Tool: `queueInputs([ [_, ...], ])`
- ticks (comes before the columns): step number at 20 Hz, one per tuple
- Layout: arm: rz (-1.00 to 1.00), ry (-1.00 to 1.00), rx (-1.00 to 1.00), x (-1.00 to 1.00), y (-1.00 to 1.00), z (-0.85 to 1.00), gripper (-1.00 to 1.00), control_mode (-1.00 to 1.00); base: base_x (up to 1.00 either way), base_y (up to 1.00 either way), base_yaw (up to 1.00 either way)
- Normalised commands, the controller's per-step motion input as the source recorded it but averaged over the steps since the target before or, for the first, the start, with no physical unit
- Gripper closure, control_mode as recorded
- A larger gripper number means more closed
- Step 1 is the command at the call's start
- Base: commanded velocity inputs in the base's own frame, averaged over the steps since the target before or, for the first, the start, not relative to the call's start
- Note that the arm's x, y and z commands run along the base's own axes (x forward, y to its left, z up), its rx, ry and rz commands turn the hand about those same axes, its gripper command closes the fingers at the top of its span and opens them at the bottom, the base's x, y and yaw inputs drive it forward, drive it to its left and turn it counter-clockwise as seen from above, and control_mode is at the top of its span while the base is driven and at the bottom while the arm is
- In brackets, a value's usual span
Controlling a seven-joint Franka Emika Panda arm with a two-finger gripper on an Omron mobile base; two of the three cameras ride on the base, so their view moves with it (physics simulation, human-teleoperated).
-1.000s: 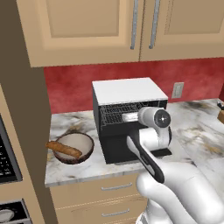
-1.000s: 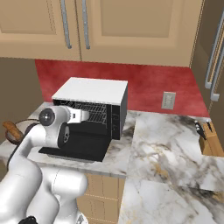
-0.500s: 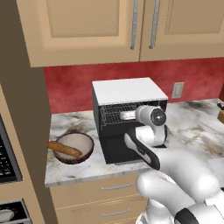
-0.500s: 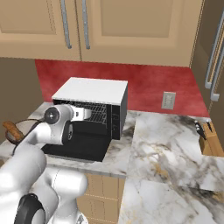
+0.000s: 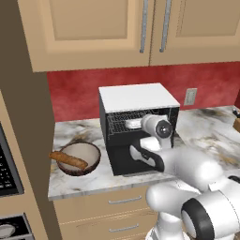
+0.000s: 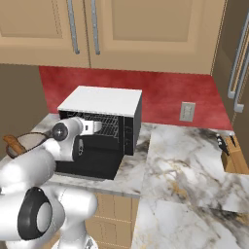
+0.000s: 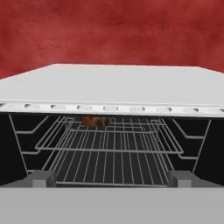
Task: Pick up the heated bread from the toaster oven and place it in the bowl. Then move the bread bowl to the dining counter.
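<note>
In the left base view, one toaster oven (image 5: 138, 124) is seen on a marbled counter (image 5: 206, 126), its black door dropped open and wire racks visible inside. One bowl (image 5: 79, 158) is set just to the left of it on the same counter, and one long brown baguette stick (image 5: 68, 160) is laid across the bowl's rim, its end jutting out to the left. The white arm is stretched toward the oven mouth, with the gripper (image 5: 133, 123) at the upper rack. Two cabinet doors with silver handles are hung above, a red wall with one outlet (image 5: 190, 96) is behind, and tan drawers are fitted below the counter.

In the right base view, the same oven (image 6: 103, 124) is shown from the other side, and the gripper (image 6: 95, 127) is placed at its opening. The counter (image 6: 185, 165) is seen to run on to the right, where one knife block (image 6: 233, 154) is stood.

In the hand view, two grey finger tips (image 7: 41, 178) are set far apart at the bottom corners, spread wide with nothing between them. One heated bread (image 7: 93, 121) is seen at the back of the rack, well apart from the fingers.
</note>
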Motion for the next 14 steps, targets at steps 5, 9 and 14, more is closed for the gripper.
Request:
queueInputs([
  [5,0.0,-0.06,0.0,0.39,0.03,-0.13,-1.0,-1.0,0.0,0.0,0.0],
  [9,0.0,-0.01,0.0,0.3,0.0,-0.19,-1.0,-1.0,0.0,0.0,0.0],
  [14,0.0,0.0,0.0,0.33,0.0,-0.1,-1.0,-1.0,0.0,0.0,0.0],
])
